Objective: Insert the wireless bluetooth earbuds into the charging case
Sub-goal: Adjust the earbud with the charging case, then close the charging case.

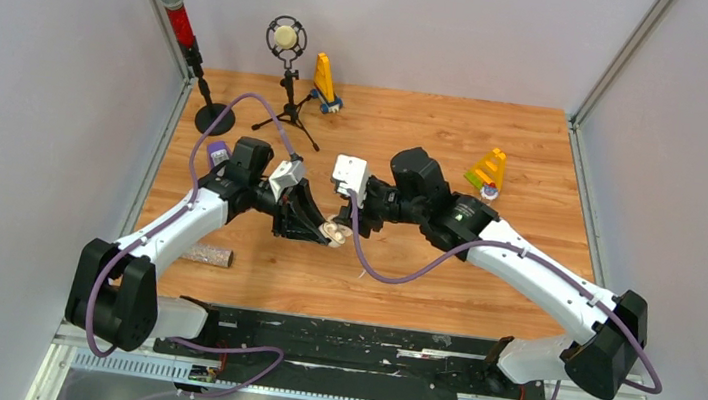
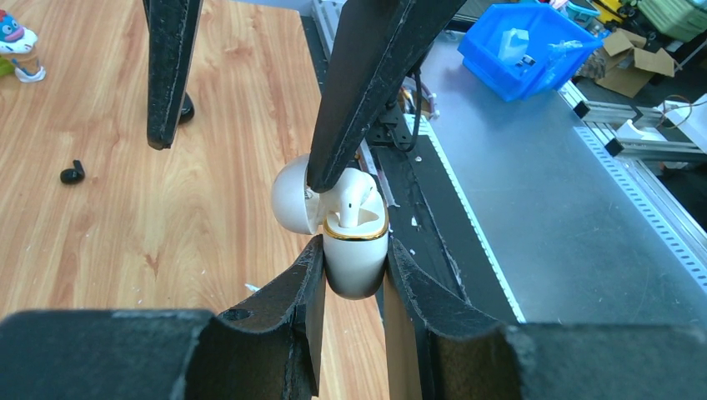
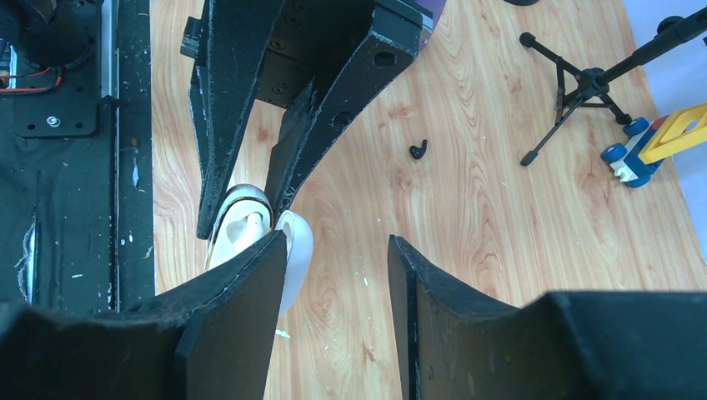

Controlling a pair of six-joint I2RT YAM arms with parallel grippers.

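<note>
A white charging case (image 2: 356, 271) with a gold rim is held upright in my left gripper (image 2: 356, 243), which is shut on its body. Its lid (image 2: 290, 200) hangs open to the left. One white earbud (image 2: 352, 202) sits in the mouth of the case, its stem down. My right gripper (image 3: 338, 242) is open with nothing between its fingers; one fingertip (image 2: 321, 177) rests at the case's mouth, between lid and earbud. A black earbud (image 3: 418, 150) lies loose on the wooden table. From above, both grippers meet over the case (image 1: 335, 228) at mid-table.
A microphone on a tripod (image 1: 286, 51), a red-topped post (image 1: 183, 30) and a yellow toy (image 1: 325, 81) stand at the back. Another toy (image 1: 487, 170) is at the right. A brown cylinder (image 1: 208, 255) lies near the left arm. A thin white sliver (image 1: 362, 274) lies below the grippers.
</note>
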